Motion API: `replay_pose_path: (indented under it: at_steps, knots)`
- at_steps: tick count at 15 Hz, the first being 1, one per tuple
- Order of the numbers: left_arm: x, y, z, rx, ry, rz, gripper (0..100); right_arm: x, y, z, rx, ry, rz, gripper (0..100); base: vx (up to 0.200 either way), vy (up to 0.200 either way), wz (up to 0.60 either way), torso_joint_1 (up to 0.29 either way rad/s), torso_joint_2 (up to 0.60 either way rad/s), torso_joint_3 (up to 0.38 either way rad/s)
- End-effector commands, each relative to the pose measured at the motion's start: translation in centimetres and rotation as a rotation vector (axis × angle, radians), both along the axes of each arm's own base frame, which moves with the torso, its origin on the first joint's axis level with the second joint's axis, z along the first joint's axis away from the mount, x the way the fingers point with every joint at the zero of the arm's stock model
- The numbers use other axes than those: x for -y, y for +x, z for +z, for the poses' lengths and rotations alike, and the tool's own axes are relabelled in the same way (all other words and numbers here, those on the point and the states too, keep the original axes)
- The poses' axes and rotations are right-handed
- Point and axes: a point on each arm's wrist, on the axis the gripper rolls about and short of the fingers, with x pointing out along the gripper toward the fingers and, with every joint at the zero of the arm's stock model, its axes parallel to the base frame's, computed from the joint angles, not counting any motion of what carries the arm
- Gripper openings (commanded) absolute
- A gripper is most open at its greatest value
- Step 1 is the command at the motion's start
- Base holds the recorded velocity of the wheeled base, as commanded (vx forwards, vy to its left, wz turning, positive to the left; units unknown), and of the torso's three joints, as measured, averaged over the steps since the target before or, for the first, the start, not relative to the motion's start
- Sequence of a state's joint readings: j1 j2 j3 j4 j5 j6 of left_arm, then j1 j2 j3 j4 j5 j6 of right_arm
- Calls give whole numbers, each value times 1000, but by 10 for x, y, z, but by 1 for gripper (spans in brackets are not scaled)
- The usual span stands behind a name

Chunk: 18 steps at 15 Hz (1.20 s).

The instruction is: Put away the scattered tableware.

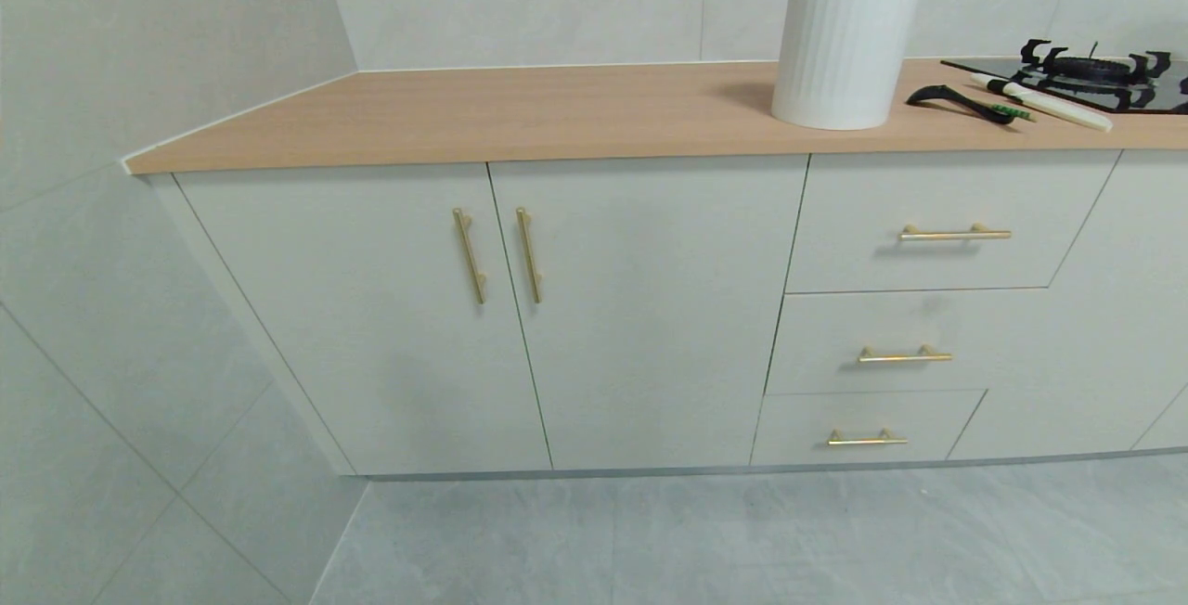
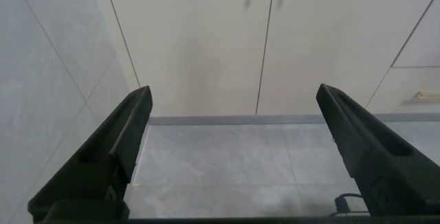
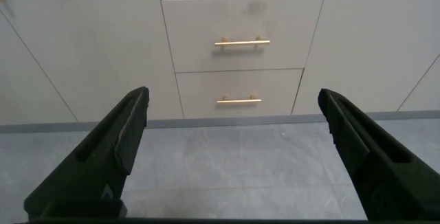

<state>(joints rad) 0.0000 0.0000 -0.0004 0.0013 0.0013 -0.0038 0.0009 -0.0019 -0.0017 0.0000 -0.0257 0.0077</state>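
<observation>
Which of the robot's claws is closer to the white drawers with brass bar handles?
Right. The right gripper hangs low directly facing the white brass-handled drawers; the left gripper faces the white two-door cupboard beside them.

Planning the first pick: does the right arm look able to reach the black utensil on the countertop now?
Probably not yet. The right gripper, jaws open, sits low facing the lower drawers, while the black utensil lies on the countertop beside the white canister. Nothing covers it; the arm needs raising.

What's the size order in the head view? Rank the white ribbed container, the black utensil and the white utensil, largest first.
white ribbed container, by far the largest
white utensil
black utensil, a little shorter
</observation>
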Motion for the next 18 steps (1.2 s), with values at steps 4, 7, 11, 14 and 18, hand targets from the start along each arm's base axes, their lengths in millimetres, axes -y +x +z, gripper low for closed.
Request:
replay_pose_path:
  at_steps: [4,7,11,14,18]
  knots:
    - [0,0,0,-1,-2,0,100,0,0,0,-2,0,0,100,0,-150,0,5,1,4]
    - [0,0,0,-1,-2,0,100,0,0,0,-2,2,2,100,0,-200,0,3,1,2]
    - [0,0,0,1,-1,0,100,0,0,0,-2,2,0,100,0,-200,0,4,2,1]
    - [0,0,0,-1,-2,0,100,0,0,0,-2,2,0,100,0,-133,0,-3,-2,0]
    - [0,0,0,-1,-2,0,100,0,0,0,-2,2,0,100,0,0,0,0,0,0]
